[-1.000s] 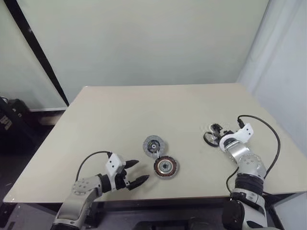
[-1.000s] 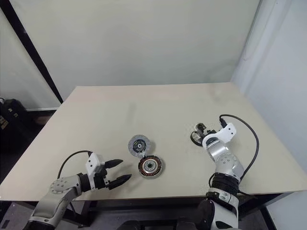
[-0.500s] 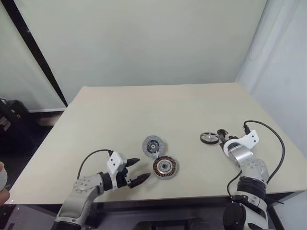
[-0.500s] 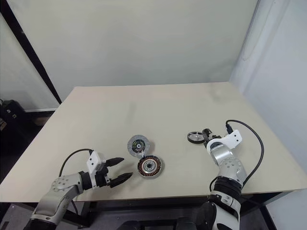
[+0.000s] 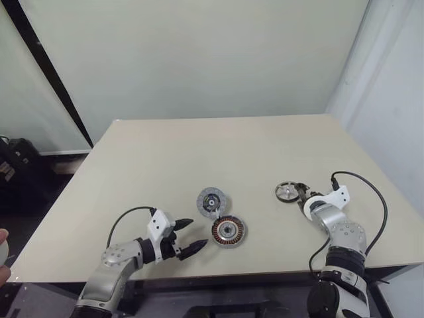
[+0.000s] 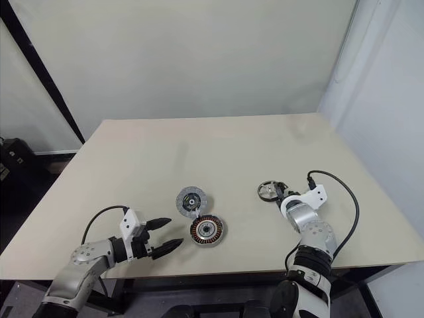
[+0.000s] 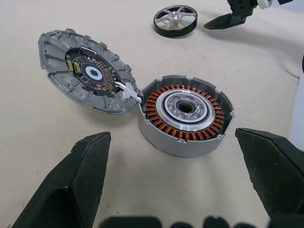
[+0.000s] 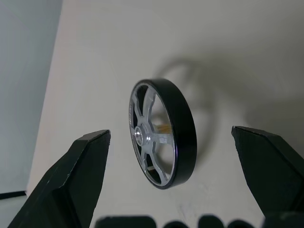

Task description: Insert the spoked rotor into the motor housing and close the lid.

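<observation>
flat on the counter (image 5: 165,152), toward its right side, the spoked rotor (image 5: 287,192) is seen, dark-rimmed with pale spokes and a small hub. the right gripper (image 5: 304,196) is placed just beside it, its fingers (image 8: 80,175) spread wide to either side of the rotor in the right wrist view, nothing held and no contact visible. well apart from it, near the counter's middle, the motor housing (image 5: 229,230) is found with its open side up; a ring of copper-orange windings around a silver hub is seen inside, and no rotor is seated in it. the lid (image 5: 212,200) is propped tilted against the housing's rim, inner face showing, with a short white wire running between them. the left gripper (image 5: 189,236) is set near the housing, fingers (image 7: 76,185) fully parted and empty, pointed toward it without touching.
</observation>
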Motion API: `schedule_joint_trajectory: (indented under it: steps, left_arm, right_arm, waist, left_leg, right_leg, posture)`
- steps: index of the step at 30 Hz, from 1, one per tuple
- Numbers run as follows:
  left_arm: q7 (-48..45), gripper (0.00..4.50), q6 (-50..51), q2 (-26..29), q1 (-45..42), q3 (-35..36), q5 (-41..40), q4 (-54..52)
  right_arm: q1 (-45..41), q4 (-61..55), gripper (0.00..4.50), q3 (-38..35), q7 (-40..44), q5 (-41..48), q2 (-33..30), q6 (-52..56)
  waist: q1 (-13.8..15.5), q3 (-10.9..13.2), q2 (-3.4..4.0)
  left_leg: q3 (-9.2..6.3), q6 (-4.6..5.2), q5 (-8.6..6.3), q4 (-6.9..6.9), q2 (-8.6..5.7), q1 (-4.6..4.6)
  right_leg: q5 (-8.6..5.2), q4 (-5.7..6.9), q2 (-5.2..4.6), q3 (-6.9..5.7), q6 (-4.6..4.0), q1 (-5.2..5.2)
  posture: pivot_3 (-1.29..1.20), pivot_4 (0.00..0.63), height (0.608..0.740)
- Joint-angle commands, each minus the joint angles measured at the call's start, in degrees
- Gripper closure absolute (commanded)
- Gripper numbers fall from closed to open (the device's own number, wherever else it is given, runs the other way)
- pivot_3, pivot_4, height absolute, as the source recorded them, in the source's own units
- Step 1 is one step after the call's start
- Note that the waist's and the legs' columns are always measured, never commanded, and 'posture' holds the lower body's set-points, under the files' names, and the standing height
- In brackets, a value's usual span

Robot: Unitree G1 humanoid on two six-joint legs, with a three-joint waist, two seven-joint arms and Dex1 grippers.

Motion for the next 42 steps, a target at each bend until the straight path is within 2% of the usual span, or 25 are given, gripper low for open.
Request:
schedule_joint_trajectory:
  steps: [1,13,16,25,32,42]
  left_arm:
    - [-0.4,0.0,-0.7,0.3,-0.9,1.0,-0.3,-1.3]
    - [-0.1,0.0,-0.6,0.5,-0.3,1.4,-0.2,-1.9]
    - [0.0,0.0,-0.7,0.5,0.2,1.6,-0.3,-2.2]
    - [0.4,0.0,-0.7,0.6,1.1,1.9,-0.4,-2.9]
    - [0.5,0.0,-0.5,0.7,1.1,2.1,-0.6,-3.1]
    - [0.3,0.0,-0.1,1.2,1.3,4.9,-1.5,-1.6]
  right_arm:
    - [-1.1,0.3,0.04,0.9,0.7,1.3,0.1,-0.6]
    - [-3.5,6.8,0.04,2.7,4.4,0.5,-0.9,-3.2]
    - [-3.7,7.5,0.95,2.9,4.6,0.5,-0.8,-3.9]
    - [-3.2,7.4,4.12,3.6,4.6,0.8,-0.5,-4.1]
    - [-0.9,0.3,4.12,6.1,5.8,2.7,-0.2,1.2]
    - [7.3,-19.8,4.12,14.5,5.2,12.5,2.0,21.7]
  waist:
    - [0.0,0.0,0.0]
    - [-1.5,0.0,-0.02]
    - [-1.8,0.0,-0.02]
    - [-2.3,0.0,-0.04]
    - [-2.3,0.0,-0.04]
    - [-2.3,0.0,-0.06]
  left_leg:
    - [0.03,0.0,0.0,-0.02,0.0,0.02]
    - [0.4,0.07,0.01,-0.11,0.01,0.1]
    - [0.44,0.09,0.0,-0.14,0.01,0.11]
    - [0.52,0.11,-0.01,-0.22,0.01,0.11]
    - [0.56,0.12,0.0,-0.25,0.01,0.07]
    - [0.59,0.12,-0.01,-0.32,0.07,-0.02]
  right_leg:
    - [0.0,0.0,0.0,0.03,0.0,0.0]
    - [0.03,-0.01,0.07,0.49,0.06,-0.04]
    - [0.04,-0.01,0.09,0.57,0.08,-0.07]
    - [0.06,-0.05,0.1,0.68,0.15,-0.11]
    - [0.06,-0.04,0.12,0.74,0.17,-0.19]
    - [0.06,-0.04,0.17,0.78,0.17,-0.35]
  posture:
    - [0.0,0.0,0.74]
    - [0.0,0.0,0.74]
    - [0.0,0.0,0.74]
    - [0.0,0.0,0.74]
    - [0.0,0.0,0.74]
    - [0.0,0.0,0.74]
